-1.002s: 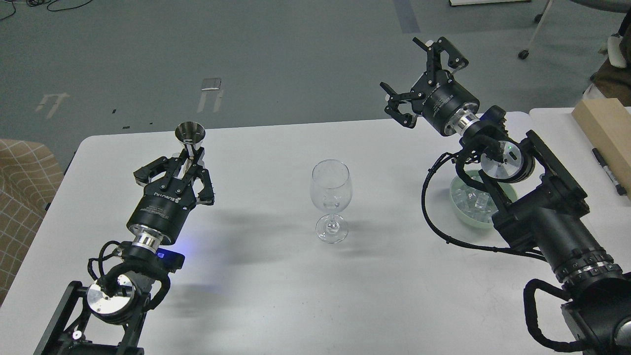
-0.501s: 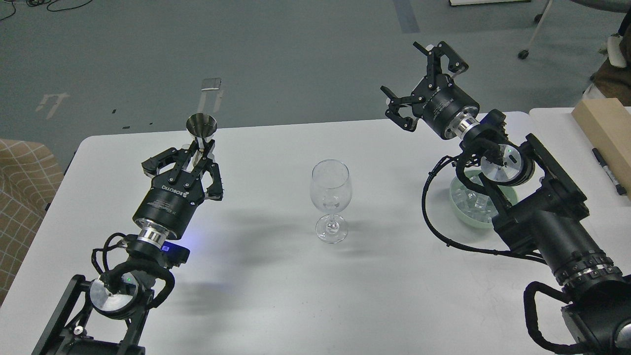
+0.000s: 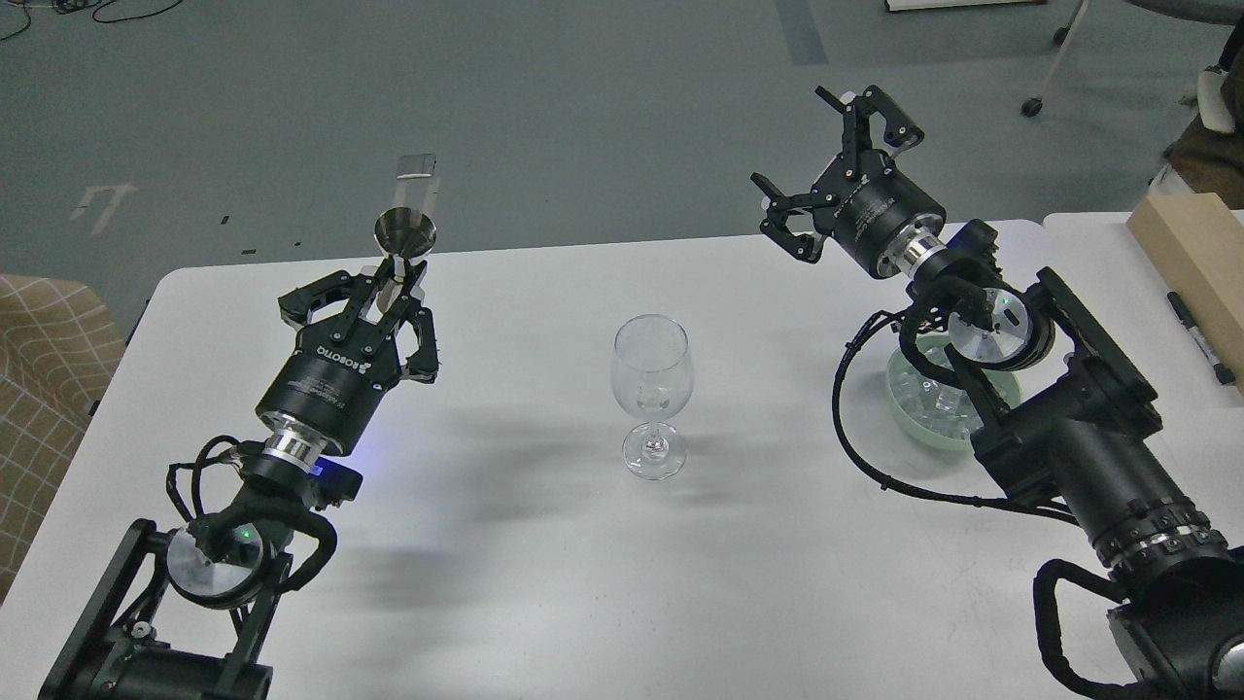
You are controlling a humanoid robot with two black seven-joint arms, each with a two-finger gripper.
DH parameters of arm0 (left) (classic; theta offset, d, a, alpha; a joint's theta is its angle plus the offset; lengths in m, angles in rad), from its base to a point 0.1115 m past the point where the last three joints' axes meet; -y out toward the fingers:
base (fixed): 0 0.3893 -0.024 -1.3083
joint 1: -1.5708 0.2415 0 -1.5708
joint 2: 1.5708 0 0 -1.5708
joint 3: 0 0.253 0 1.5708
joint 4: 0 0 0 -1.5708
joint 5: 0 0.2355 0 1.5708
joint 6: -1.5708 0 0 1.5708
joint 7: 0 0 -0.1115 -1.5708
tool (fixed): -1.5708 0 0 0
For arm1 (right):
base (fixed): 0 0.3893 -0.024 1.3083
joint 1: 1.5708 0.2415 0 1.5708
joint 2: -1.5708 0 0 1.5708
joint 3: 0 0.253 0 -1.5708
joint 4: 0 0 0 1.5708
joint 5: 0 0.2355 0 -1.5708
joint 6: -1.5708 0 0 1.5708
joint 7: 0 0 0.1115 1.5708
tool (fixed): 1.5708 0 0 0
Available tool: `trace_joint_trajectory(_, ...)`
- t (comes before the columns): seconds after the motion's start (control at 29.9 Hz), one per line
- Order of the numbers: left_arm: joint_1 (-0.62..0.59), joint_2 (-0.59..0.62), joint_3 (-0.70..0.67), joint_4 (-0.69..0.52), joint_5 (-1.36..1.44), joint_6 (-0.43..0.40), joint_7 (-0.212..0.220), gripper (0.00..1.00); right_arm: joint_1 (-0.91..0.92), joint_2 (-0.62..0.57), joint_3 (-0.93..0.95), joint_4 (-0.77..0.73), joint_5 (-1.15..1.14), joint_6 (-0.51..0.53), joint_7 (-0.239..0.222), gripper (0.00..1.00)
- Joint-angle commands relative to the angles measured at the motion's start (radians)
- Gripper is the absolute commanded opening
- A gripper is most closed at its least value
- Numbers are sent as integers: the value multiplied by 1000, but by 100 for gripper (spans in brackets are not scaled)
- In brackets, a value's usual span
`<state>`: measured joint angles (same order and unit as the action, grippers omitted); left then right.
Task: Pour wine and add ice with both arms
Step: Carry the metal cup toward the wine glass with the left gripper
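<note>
1. Head view, far left: brown checked cushion or seat [image 3: 44, 389] at the edge of frame, beside the white surface [image 3: 525, 583].
2. Left tool [image 3: 397, 292] clamped on the stem of a small steel measuring cup [image 3: 405, 230], cup upright with mouth up. Compared with a second ago, lifted and carried farther back and a little to the right, cup now seen against the surface's far edge. Contents of the cup not visible, so cannot tell whether wine is in it.
3. Judged meaning: cup in transit toward the pour, not yet tipped, still well left of the glass.
4. Centre: clear wine glass [image 3: 652, 374] standing upright, unmoved across the three frames, apparently with a cube or two already low in the bowl, though too faint to be sure.
5. Right tool [image 3: 836, 170] spread wide and holding nothing, raised beyond the far edge; barely shifted in the last second.
6. Ice [image 3: 931, 401] heaped in a pale green bowl [image 3: 914, 425], partly hidden under the right arm's wrist.
7. Far right: black marker [image 3: 1199, 336] and a wooden block [image 3: 1193, 255] on an adjoining surface.
8. Room beyond: grey floor [image 3: 583, 107] with tape marks, a cable top left, a chair's castor top right.
</note>
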<state>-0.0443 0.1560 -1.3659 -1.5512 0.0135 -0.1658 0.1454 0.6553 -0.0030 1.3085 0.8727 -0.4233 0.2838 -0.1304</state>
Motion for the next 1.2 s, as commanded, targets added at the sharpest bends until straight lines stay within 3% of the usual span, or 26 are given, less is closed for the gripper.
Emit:
trace_joint_trajectory(0.0,-32,10,40,0,0,0,-1,4,-9,-2,2,0,0,0,0,100)
trace_joint_trajectory(1.17,-155,68,145,0,2,3,3,4,-49,-20,6,6,1,2,0,100)
